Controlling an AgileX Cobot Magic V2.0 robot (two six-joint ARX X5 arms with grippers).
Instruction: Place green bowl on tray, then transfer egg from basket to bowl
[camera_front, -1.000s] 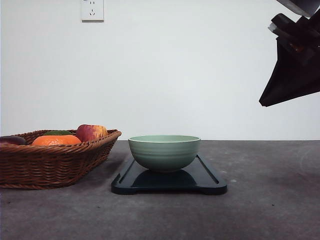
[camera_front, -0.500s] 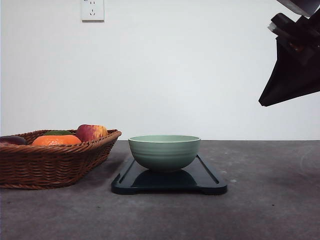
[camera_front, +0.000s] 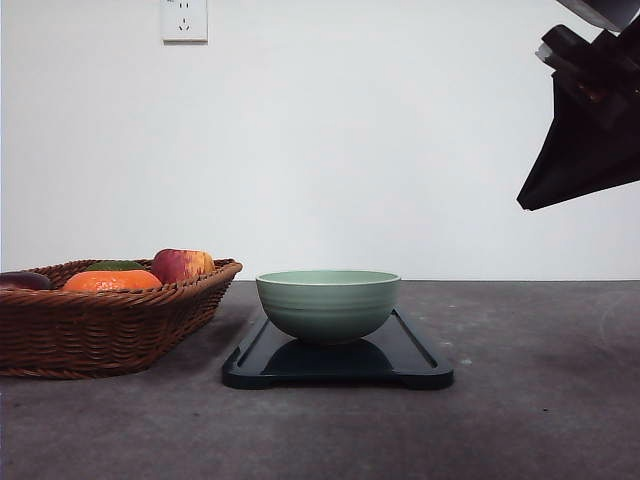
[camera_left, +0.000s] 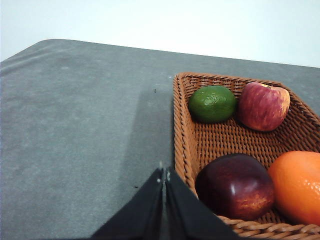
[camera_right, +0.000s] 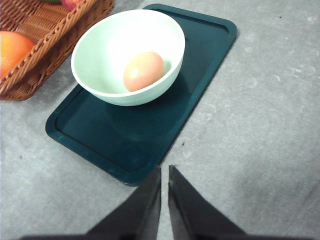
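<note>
The green bowl (camera_front: 328, 304) stands upright in the middle of the dark tray (camera_front: 420, 365) on the table. Inside the bowl lies the pinkish-brown egg (camera_right: 143, 70), seen from above in the right wrist view with the green bowl (camera_right: 105, 55) and the tray (camera_right: 135, 145). The wicker basket (camera_front: 100, 330) sits left of the tray, close to it. My right gripper (camera_right: 164, 172) hangs high above the table, back from the tray's near end, its fingers together and holding nothing. My left gripper (camera_left: 163, 176) is shut and empty beside the basket (camera_left: 182, 125), just outside its rim.
In the basket lie a green lime (camera_left: 212, 103), a red-yellow apple (camera_left: 263, 105), a dark red fruit (camera_left: 235, 186) and an orange (camera_left: 297, 185). My right arm (camera_front: 585, 130) fills the front view's upper right corner. A wall with a socket (camera_front: 184, 19) stands behind the table.
</note>
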